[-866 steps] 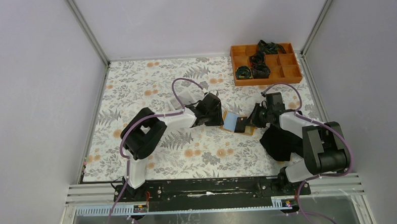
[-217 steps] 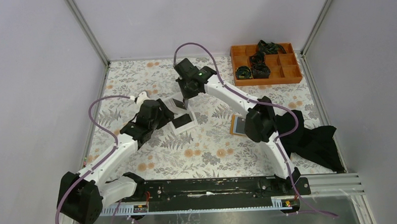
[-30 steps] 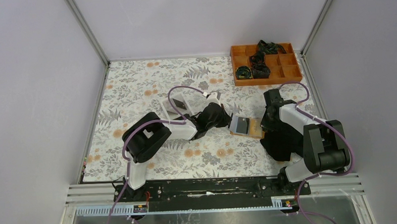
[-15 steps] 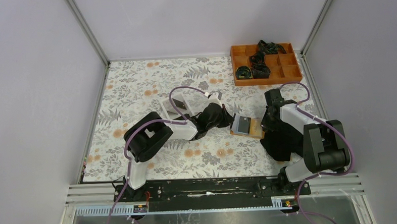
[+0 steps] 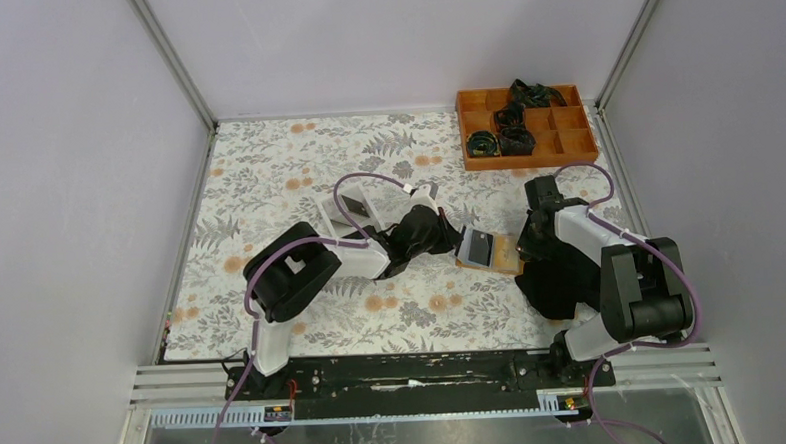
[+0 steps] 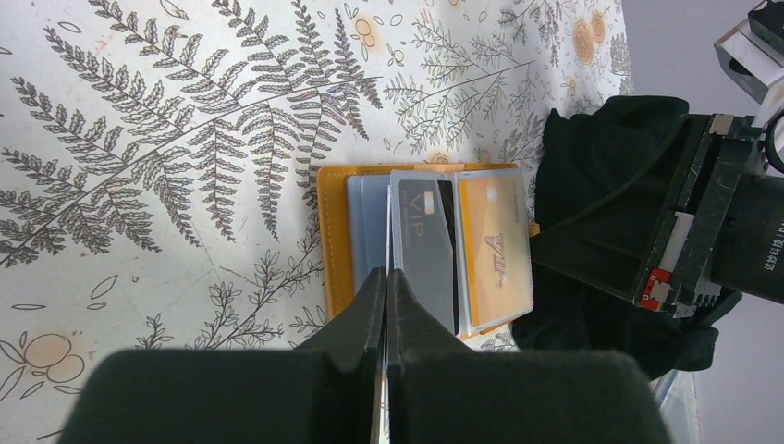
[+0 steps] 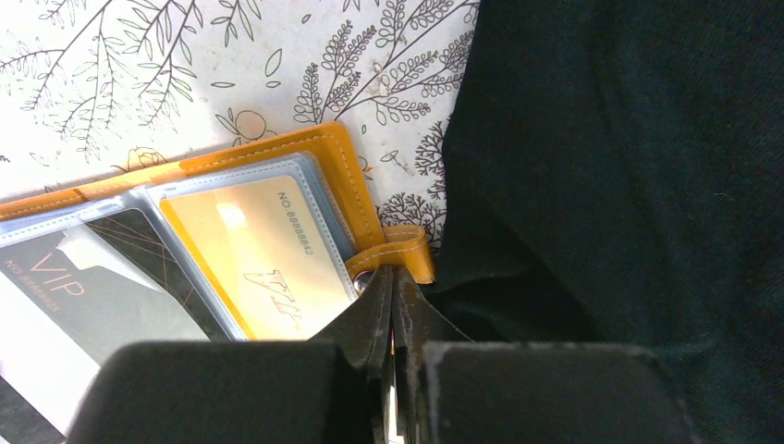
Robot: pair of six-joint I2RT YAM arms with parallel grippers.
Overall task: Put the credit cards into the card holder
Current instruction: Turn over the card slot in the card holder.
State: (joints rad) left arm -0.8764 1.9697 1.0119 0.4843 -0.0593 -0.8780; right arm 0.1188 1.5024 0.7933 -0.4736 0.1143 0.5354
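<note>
Card holder (image 5: pixel 509 255) lies open on the surface (image 5: pixel 297 176), right beside the black cloth (image 7: pixel 629 139); the left gripper (image 6: pixel 386 294) is pinched tight on the edge of the clear sleeve page, with the grey VIP card (image 6: pixel 427 250) inside; the right gripper (image 7: pixel 393 282) is clamped on the clasp tab (image 7: pixel 399 252), pinning the holder. Gold card (image 7: pixel 263 264) looks already sleeved. Likely risks: the sleeve page bends; the tab slips out and the holder slides.

Black cloth (image 5: pixel 552 287) crowds the card holder's (image 5: pixel 510 257) right; near side free.
</note>
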